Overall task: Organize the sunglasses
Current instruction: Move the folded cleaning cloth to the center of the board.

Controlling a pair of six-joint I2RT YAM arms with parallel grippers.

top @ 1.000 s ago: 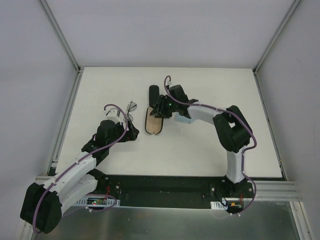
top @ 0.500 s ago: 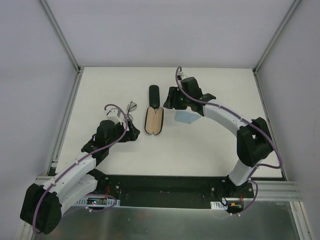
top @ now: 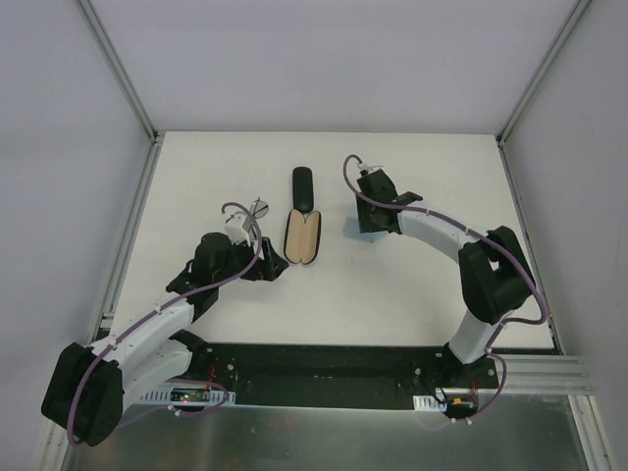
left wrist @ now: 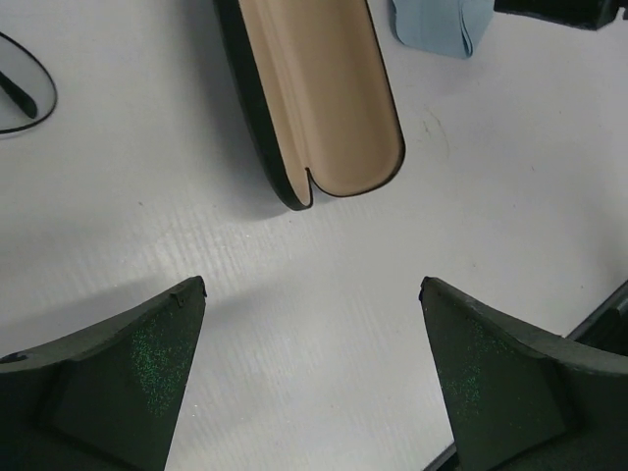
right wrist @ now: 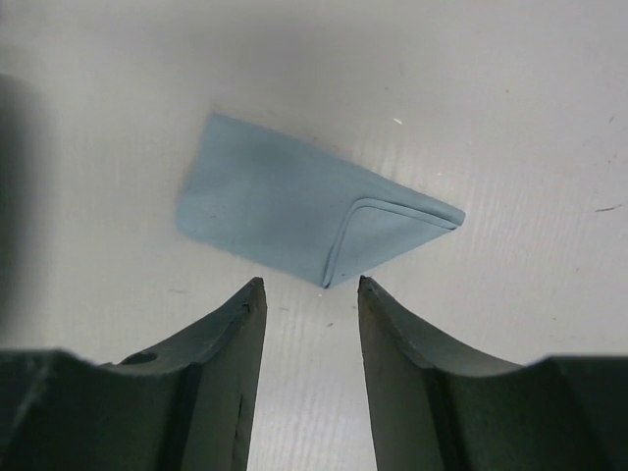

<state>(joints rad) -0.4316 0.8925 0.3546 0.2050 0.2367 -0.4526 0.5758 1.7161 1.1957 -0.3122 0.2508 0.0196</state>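
The wire-framed sunglasses (top: 258, 207) lie on the table left of the cases, partly behind my left arm. One lens edge shows in the left wrist view (left wrist: 22, 90). The orange sunglasses are out of view. My left gripper (top: 275, 267) (left wrist: 312, 287) is open and empty, just short of the near end of an open black case with a tan lining (top: 302, 237) (left wrist: 319, 93). My right gripper (top: 365, 222) (right wrist: 311, 283) is open and empty, low over the table with its tips at the near edge of a folded light-blue cloth (top: 350, 229) (right wrist: 289, 201).
A closed black oval case (top: 302, 183) lies just beyond the open one. The cloth's corner also shows in the left wrist view (left wrist: 442, 25). Metal frame rails run along the left and right edges of the white table (top: 442, 285).
My right gripper has left the open case and moved right, now over the light-blue cloth. My left gripper has moved right toward the near end of the open case.
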